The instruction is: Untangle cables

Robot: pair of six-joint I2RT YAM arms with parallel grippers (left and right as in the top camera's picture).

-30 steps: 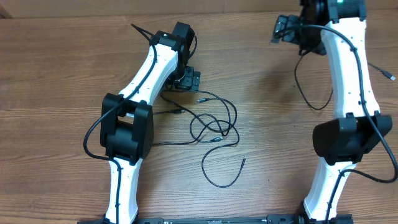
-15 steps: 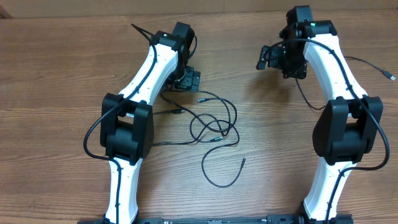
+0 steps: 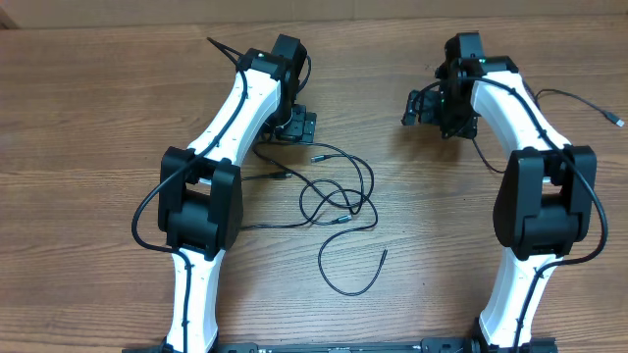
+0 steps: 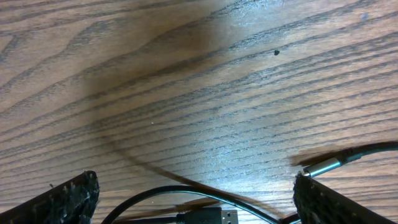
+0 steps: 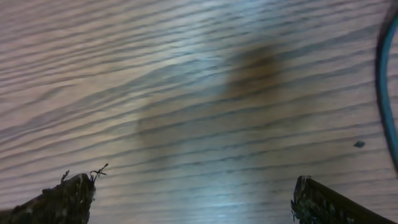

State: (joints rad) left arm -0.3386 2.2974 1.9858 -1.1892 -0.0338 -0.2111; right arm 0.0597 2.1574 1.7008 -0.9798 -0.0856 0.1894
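Left tool point(image 3: 296, 126) released, right tool point(image 3: 416, 106) released, one loose tangle of cables point(image 3: 335, 218), strand count unclear.

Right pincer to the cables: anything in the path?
Nothing visible. Only bare table lies between the open right pincer and the cables, which lie in loose loops mid-table.

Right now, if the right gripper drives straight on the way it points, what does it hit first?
Probably the brown wood-grain table: nothing lies between the open jaws of the right gripper. The blurred dark cord at the right edge sits off that line. Depth unclear.
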